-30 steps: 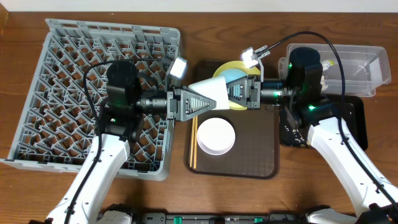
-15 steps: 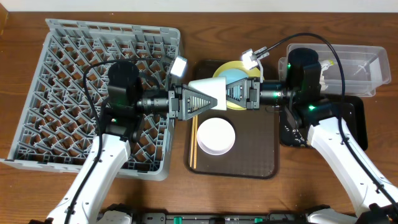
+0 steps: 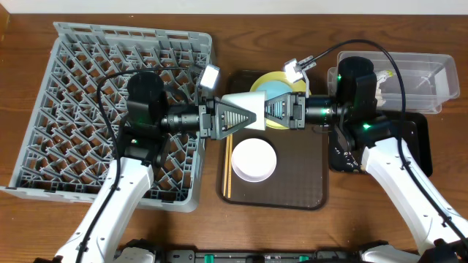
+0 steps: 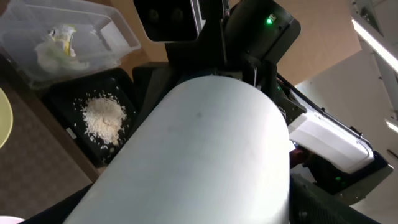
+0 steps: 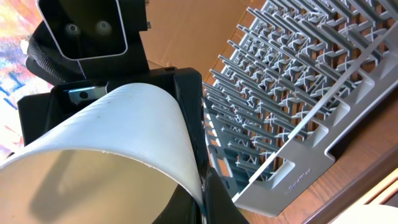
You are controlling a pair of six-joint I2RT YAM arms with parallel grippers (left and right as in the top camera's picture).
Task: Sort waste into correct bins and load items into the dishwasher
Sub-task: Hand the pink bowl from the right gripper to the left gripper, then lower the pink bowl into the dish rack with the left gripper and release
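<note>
Handover step: the right gripper [image 3: 272, 110] is clenched on the white cup's [image 3: 245, 107] rim. The left gripper [image 3: 225, 120] straddles it, grip unclear. Next, it goes left to the dish rack [image 3: 73, 66].

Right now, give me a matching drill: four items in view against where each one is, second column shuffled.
Things:
1. white cup
2. chopsticks
3. snack wrapper
4. food crumbs

Places:
A. in the black tray
B. held in the air over the brown tray
C. in the clear tub
D. lying along the brown tray's left edge

Pairs: 1-B; 2-D; 3-C; 4-A
</note>
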